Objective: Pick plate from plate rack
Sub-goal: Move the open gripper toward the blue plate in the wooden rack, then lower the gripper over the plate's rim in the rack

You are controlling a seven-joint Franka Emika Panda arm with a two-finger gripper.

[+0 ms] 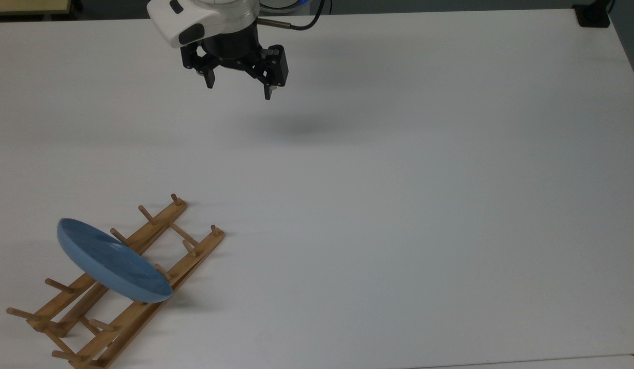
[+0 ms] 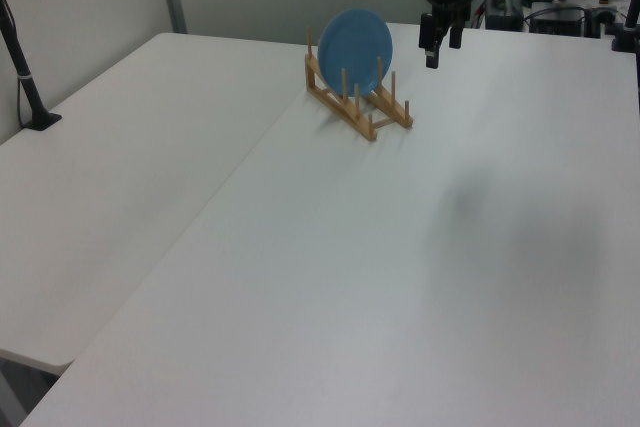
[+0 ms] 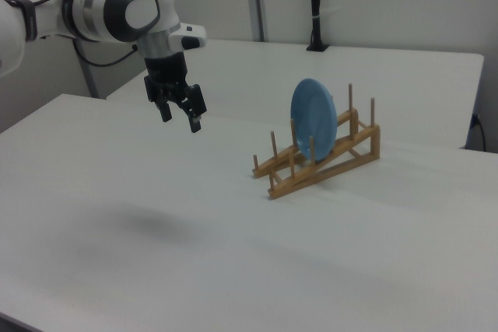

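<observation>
Count: one plate (image 1: pixel 111 261), one plate rack (image 1: pixel 123 287), one arm — mine. My gripper (image 1: pixel 238 91) is empty, jaws spread wide with clear air between the two fingers.

Plate is light blue, standing on edge in the plate rack, slotted between the upright pegs and leaning slightly against them. In the right view the plate (image 3: pixel 313 120) sits toward the raised end of the plate rack (image 3: pixel 320 162); in the left view the plate (image 2: pixel 355 46) faces the camera, with the plate rack (image 2: pixel 358 101) sloping away below it.

The rack rests on the white desk (image 1: pixel 399 205), in the top view's lower left corner. Pegs I can see run in two rows, one along each rail; an exact peg count isn't reliable, since the plate hides some.

Pose: wrist pointing down, fingers aimed at the desk, hovering well above the surface. My gripper (image 3: pixel 178 118) is well apart from the plate, off to the right view's left. In the left view my gripper (image 2: pixel 439 50) hangs just off the left view's right side of the plate. A soft shadow lies on the desk below me.
</observation>
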